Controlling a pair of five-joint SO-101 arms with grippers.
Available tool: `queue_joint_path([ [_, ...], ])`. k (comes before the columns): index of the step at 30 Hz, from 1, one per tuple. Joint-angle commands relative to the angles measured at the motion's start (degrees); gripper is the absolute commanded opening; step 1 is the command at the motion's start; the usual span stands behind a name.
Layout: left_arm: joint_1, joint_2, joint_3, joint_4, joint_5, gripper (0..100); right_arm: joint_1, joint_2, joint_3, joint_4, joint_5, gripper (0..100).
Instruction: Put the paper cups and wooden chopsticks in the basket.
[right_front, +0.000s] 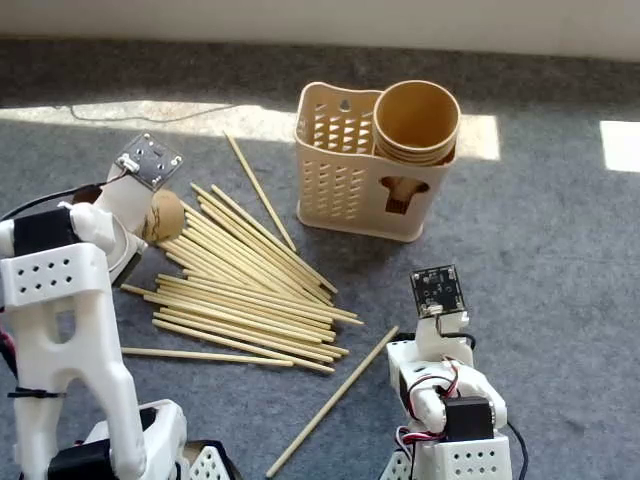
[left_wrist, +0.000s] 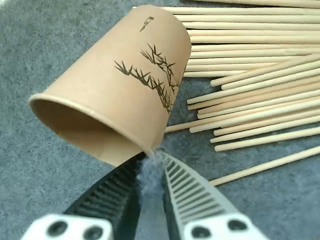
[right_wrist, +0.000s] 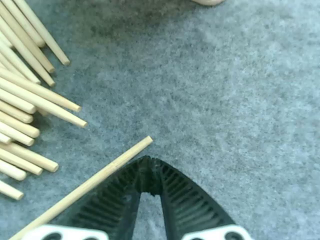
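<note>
- Pinching the paper cup (left_wrist: 115, 80) by its rim, the left gripper (left_wrist: 151, 156) is holding it tilted beside the chopsticks (left_wrist: 250, 90).
- The move is likely calling for a gentle grip and a release onto the carpet beside the chopsticks.
- The right gripper (right_wrist: 149, 162) is sitting with jaws pressed together over the carpet (right_wrist: 240, 100).

Overhead plus close wrists (chopsticks (right_front: 250, 290) shared)

Grey carpet (right_front: 560, 260), sunlit patches (right_front: 620, 145), pale wall (right_front: 320, 15)
</note>
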Motion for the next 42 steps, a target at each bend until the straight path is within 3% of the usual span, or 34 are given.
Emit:
queue_joint_path([
  [1,-0.57,-1.36,-4.35,3.6,-3.78,1,0.57,-0.31,5.58,0.57,0.0,0.5],
  [9,-0.57,-1.27,-3.82,4.48,-12.22,1,0.57,-0.31,5.58,0.57,0.0,0.5],
  [15,-0.4,-1.27,-3.56,4.48,-14.42,1,0.57,-0.31,5.58,0.57,0.0,0.5],
  [18,1.27,-1.27,-3.47,4.48,-14.42,2,0.57,-0.31,5.58,0.57,0.0,0.5],
  [24,5.58,-1.27,-0.04,4.04,-13.98,14,0.57,-0.31,5.58,0.57,0.0,0.5],
  [33,6.29,-1.36,0.66,4.04,-13.63,14,0.57,-0.31,5.58,0.57,0.0,0.5],
  [42,6.37,-1.8,0.66,2.64,-8.79,14,0.57,-0.31,5.58,0.57,0.0,0.5],
])
